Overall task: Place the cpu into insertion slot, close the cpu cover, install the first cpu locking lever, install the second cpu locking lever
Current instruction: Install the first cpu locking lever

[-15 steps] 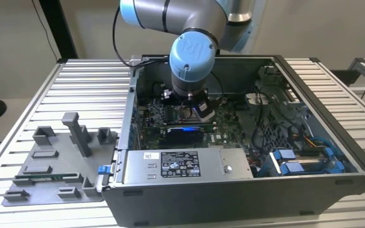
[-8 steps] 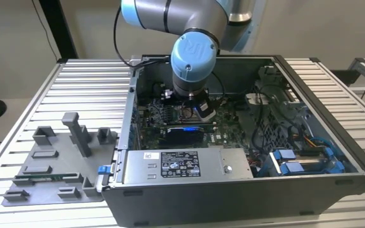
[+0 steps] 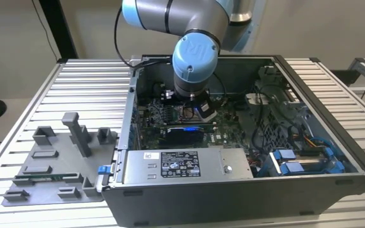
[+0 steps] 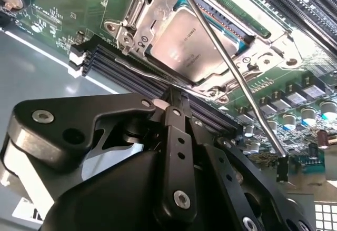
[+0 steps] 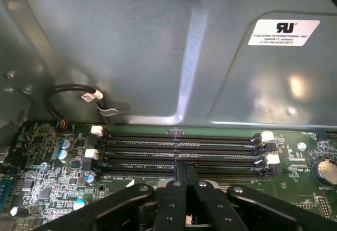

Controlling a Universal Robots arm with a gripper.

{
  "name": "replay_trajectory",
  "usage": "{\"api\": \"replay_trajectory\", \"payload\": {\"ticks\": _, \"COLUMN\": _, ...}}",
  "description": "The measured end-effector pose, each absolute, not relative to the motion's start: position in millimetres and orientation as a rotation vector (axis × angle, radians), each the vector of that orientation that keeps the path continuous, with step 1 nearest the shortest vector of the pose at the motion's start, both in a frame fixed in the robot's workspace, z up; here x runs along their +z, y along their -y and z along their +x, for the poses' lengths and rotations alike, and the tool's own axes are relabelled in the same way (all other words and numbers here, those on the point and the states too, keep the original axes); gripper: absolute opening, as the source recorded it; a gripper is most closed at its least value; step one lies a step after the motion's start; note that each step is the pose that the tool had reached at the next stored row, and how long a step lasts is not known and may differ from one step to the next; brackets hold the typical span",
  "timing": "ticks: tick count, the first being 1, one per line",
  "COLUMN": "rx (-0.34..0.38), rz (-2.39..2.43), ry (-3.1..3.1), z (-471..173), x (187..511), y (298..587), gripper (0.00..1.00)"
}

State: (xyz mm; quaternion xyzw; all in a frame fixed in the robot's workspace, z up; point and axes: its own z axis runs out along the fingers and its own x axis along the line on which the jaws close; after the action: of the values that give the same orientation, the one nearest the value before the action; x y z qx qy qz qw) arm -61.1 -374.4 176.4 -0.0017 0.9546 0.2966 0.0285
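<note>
Your gripper (image 4: 176, 91) is reaching down inside the open computer case (image 3: 309, 185), and its two black fingers are lying pressed together at the tips. I am seeing nothing between them, though the tips are small in both wrist views, so something thin could be escaping me. In the second wrist view they are hanging just above the long dark memory slots (image 4: 131, 68), right beside the socket.

The cpu (image 4: 184, 47) is lying flat in the insertion slot (image 4: 239, 35), its silvery top facing up. The cpu cover (image 4: 152, 18) is lying down around it as a metal frame. So the task's things are sitting just past the fingertips, across the near edge of the memory slots.

What you are lining up against is the locking lever (image 4: 231, 68). This thin steel rod is running slantwise over the chip, its long axis crossing the socket from one corner toward the opposite one. Its dark-tipped free end is sticking out beyond the frame over the green circuit board (image 4: 68, 4). It is looking raised and not latched, as far as I can judge.

As for writing, the chip's top is carrying fine dark print. A white label (image 5: 283, 32) is showing on the grey case wall (image 5: 131, 47) in the first wrist view. Another label (image 3: 179, 164) is sitting on the metal box at the case front in the exterior view. A grey fixture tray (image 3: 55, 161) is resting outside the case, toward the exterior view's left.
</note>
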Motion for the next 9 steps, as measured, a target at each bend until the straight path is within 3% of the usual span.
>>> {"api": "replay_trajectory", "payload": {"ticks": 9, "rx": 0.923, "rz": -0.005, "ry": -2.943, "z": -59.7, "x": 174.2, "y": 377.1, "gripper": 0.00}}
